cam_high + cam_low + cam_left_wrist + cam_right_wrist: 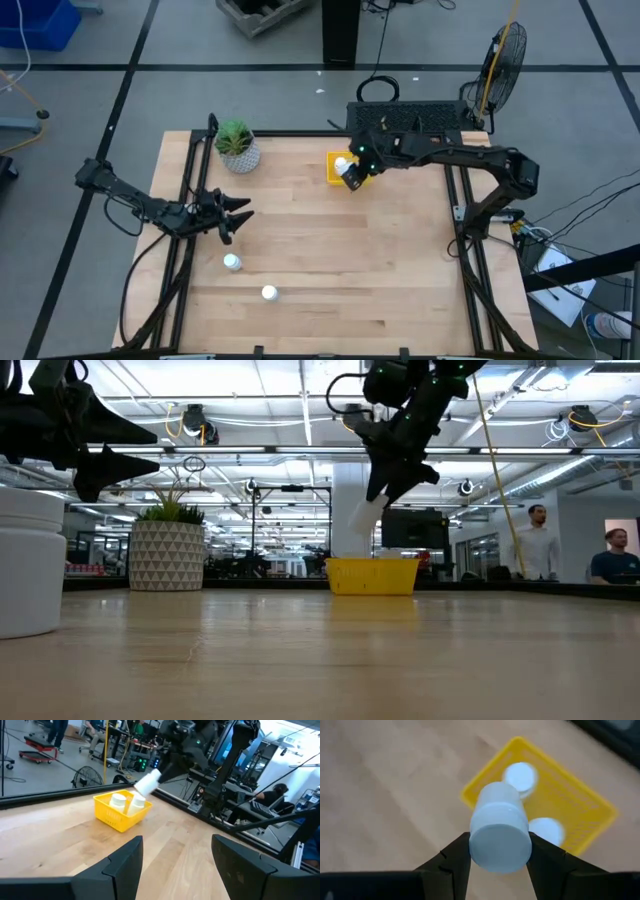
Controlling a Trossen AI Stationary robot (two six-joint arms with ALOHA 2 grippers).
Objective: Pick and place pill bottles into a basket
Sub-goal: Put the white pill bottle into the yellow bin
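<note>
Item 1: right gripper (497, 862), dark two-finger, clenched on a small white cylindrical pill bottle with white cap (499, 827). It hangs above the near edge of the shallow rectangular bright yellow basket (334, 166) at the table's far middle. The bottle's long axis is tilted, its free end pointing down toward the basket. The basket lies just below and slightly beyond the bottle, so the release seems to call for a short advance over the rim.

Item 2: two white bottles (521, 776) already in the basket; the wrist views show them best, as the high view partly hides them under the arm.

Item 3: two white bottles loose on the pale wooden table (330, 260), one (232, 262) nearer the left arm, the other (269, 293) toward the front edge.

Item 4: left gripper (236, 213), fingers spread and empty, waiting above the table's left side.

Item 5: white patterned pot with green plant (237, 147), far left corner; the low view shows its standing height
</note>
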